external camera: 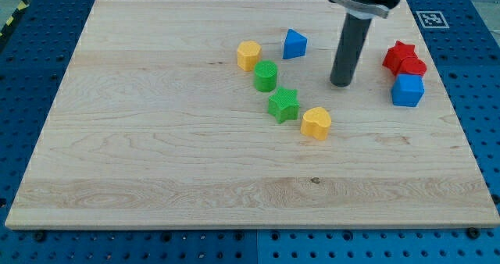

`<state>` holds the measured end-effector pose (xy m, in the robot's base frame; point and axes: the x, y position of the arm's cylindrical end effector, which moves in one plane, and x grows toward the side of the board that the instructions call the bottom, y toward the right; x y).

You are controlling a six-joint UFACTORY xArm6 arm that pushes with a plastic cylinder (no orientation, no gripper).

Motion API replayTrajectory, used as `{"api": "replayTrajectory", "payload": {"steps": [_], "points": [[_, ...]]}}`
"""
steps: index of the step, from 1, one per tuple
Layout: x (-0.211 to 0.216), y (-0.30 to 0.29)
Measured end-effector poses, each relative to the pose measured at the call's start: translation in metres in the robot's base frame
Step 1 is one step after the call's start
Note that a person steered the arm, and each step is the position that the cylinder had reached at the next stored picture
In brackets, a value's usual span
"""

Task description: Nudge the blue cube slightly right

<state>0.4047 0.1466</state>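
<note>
The blue cube [407, 90] sits near the board's right edge, touching a red block [414, 67] just above it. A red star [399, 54] lies above and touches that red block. My tip [341, 83] rests on the board to the left of the blue cube, with a clear gap between them. The dark rod rises from the tip toward the view's top.
A blue triangular block [294, 44] and a yellow hexagon [248, 55] lie left of the rod. A green cylinder [266, 76], a green star [283, 105] and a yellow heart [316, 123] run diagonally below them. The wooden board [156, 139] lies on a blue pegboard.
</note>
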Motion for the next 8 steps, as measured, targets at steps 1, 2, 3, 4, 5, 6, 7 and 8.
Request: {"api": "replayTrajectory", "payload": {"steps": [1,2,3,4,5,6,7,8], "points": [[0.002,0.03],[0.004,0.043],[0.004,0.043],[0.007,0.044],[0.007,0.046],[0.007,0.048],[0.007,0.053],[0.007,0.055]]}}
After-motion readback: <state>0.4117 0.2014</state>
